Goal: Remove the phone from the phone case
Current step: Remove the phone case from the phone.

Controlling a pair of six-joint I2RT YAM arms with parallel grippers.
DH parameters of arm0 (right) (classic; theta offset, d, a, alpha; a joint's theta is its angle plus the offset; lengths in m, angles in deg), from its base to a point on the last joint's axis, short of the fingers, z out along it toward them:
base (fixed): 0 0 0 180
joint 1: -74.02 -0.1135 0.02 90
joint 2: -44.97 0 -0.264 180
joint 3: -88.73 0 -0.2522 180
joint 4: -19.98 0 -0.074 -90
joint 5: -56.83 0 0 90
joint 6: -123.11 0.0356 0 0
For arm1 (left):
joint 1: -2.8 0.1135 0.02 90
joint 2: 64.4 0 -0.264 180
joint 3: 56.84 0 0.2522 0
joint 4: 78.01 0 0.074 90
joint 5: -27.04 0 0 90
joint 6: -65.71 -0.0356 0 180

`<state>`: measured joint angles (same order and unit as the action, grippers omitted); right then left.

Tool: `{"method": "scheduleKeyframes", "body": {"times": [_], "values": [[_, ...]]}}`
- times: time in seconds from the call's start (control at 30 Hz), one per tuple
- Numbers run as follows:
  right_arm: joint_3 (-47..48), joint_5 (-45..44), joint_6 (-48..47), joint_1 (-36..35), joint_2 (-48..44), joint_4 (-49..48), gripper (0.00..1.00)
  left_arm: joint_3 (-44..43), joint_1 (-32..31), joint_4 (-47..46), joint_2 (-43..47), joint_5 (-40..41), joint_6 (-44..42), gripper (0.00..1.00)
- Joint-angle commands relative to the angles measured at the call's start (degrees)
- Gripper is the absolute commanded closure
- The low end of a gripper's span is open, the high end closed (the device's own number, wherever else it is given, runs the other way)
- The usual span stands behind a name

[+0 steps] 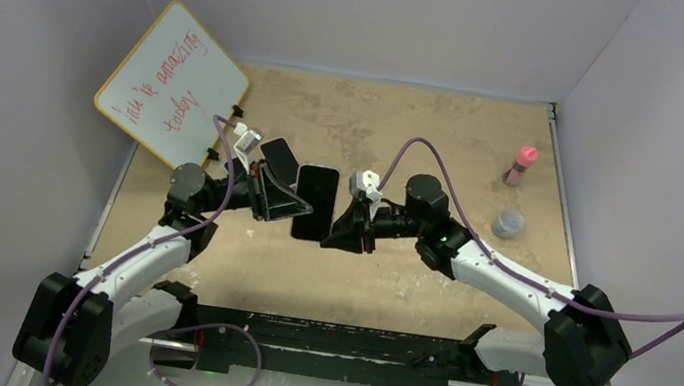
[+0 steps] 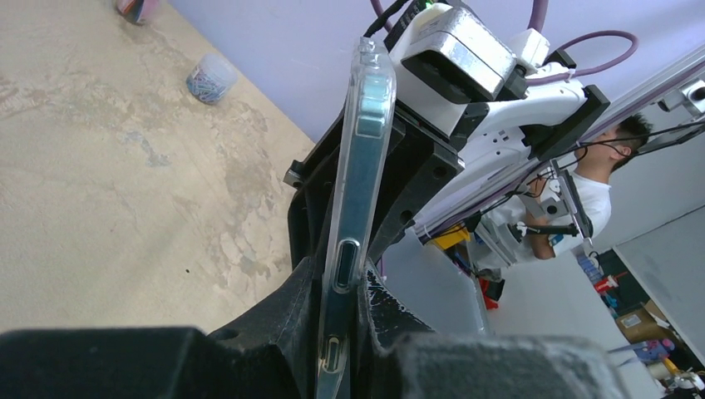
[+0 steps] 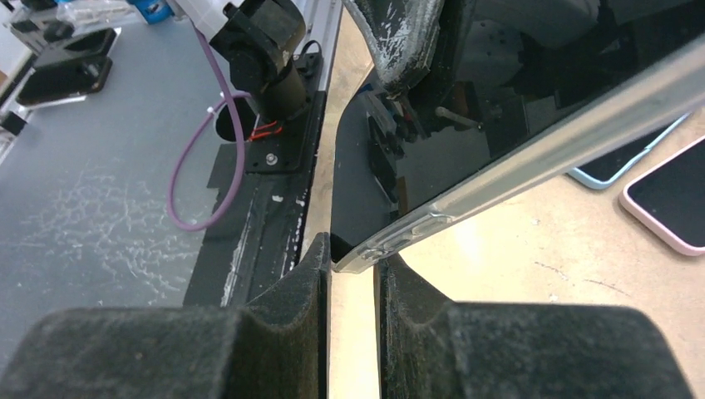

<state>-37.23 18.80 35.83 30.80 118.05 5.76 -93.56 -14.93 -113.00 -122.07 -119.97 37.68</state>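
Observation:
A phone [image 1: 315, 201] with a black screen, in a clear case, is held up above the table between both grippers. My left gripper [image 1: 282, 202] is shut on its left side. In the left wrist view the phone [image 2: 362, 158] stands edge-on between the fingers, gripper [image 2: 341, 283]. My right gripper [image 1: 347, 230] is at the phone's right side. In the right wrist view its fingertips pinch a corner of the clear case [image 3: 532, 154], gripper [image 3: 354, 259]. The black screen [image 3: 465, 125] faces up above the case edge.
A whiteboard [image 1: 175, 84] leans at the back left. Another dark phone [image 1: 278, 154] lies behind the left gripper. A phone in a blue case [image 3: 619, 162] and one in a pink case [image 3: 669, 204] lie on the table. A pink bottle [image 1: 521, 165] and a small jar [image 1: 509, 223] stand at the right.

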Motion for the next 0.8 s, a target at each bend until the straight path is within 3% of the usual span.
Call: {"method": "scheduleKeyframes", "body": {"times": [0.0,0.33,0.6,0.77], "values": [[5.2,0.0,-15.5,-3.4,-0.9,1.1,0.95,-0.1,-0.8,-0.8,-0.8,4.2,5.7,1.0],[9.8,-2.7,-26.6,-5.3,0.2,9.0,0.95,0.5,-0.9,-0.3,-1.6,5.0,6.5,1.0],[9.2,-7.0,-30.2,-5.8,0.3,6.8,0.99,1.0,-0.9,0.1,-1.3,5.5,7.2,1.0],[7.9,-9.6,-26.6,-5.8,0.3,2.4,1.0,1.3,-0.9,0.4,-0.2,6.6,7.3,1.0]]}}
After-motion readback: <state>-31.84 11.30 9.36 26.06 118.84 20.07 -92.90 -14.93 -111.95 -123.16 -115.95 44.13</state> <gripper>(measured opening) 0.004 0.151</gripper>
